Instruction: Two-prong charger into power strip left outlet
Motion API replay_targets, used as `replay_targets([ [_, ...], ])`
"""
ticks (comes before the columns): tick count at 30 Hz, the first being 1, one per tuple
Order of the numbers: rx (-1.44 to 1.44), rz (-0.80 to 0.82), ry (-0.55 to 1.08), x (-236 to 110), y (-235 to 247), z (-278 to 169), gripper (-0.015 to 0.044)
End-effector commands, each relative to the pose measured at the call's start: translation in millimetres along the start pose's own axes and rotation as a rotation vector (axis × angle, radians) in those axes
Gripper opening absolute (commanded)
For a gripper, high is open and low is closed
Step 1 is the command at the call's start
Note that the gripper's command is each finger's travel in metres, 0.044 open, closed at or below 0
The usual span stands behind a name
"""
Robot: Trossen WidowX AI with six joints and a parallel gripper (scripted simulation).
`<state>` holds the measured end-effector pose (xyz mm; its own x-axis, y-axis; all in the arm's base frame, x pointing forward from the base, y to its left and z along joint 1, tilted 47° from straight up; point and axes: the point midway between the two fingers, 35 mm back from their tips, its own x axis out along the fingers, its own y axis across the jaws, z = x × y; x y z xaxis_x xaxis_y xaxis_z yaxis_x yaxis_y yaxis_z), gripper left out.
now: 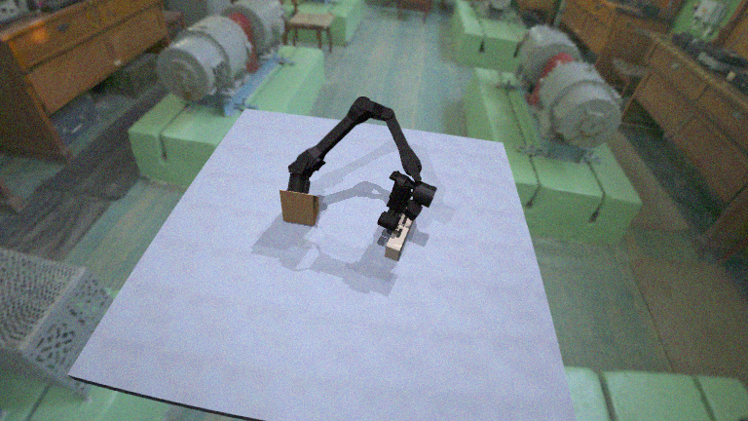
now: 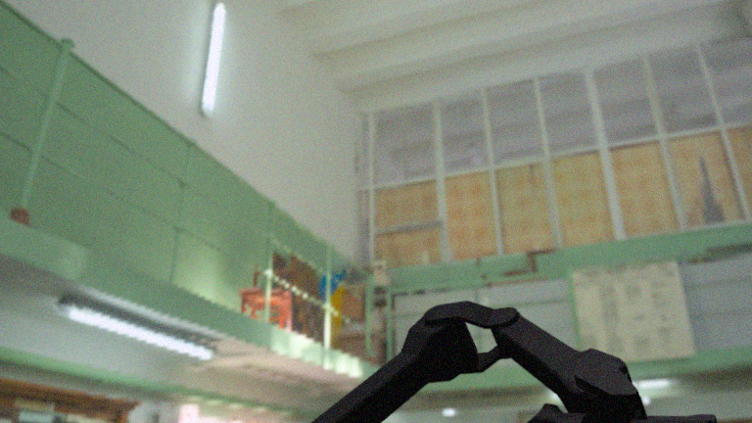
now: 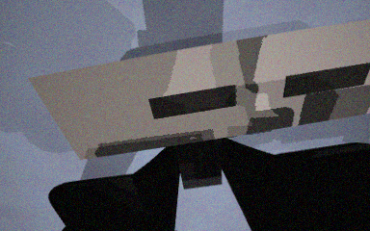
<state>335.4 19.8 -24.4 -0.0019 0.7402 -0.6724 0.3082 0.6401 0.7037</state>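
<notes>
The beige power strip (image 1: 396, 246) (image 3: 106, 106) lies flat on the table, right of the arm's base. In the wrist view it fills the middle, with one dark outlet slot (image 3: 193, 101) near the centre and another outlet slot (image 3: 328, 79) at the right. My gripper (image 1: 392, 222) (image 3: 195, 141) hangs directly over the strip, pointing down, and is shut on the dark two-prong charger (image 3: 201, 175). The charger sits just below the centre slot in the wrist view, close to the strip's near edge. Its prongs are hidden. The exterior view shows only the arm's upper links (image 2: 498, 341).
A brown block (image 1: 299, 207) under the arm's base stands left of the strip. The pale blue table (image 1: 231, 306) spreads wide around both. Green benches with grey motors (image 1: 204, 55) stand beyond the table edges.
</notes>
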Motion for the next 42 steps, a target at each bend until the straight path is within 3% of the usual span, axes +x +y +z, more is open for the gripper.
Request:
replay_targets([
  [1, -0.016, 0.001, -0.020, -1.9, 1.4, 6.9, 0.0000],
  [26, 0.001, 0.000, 0.001, 0.4, -0.3, 0.1, 0.0000],
  [42, 0.001, 0.000, 0.001, 0.4, -0.3, 0.0, 0.0420],
])
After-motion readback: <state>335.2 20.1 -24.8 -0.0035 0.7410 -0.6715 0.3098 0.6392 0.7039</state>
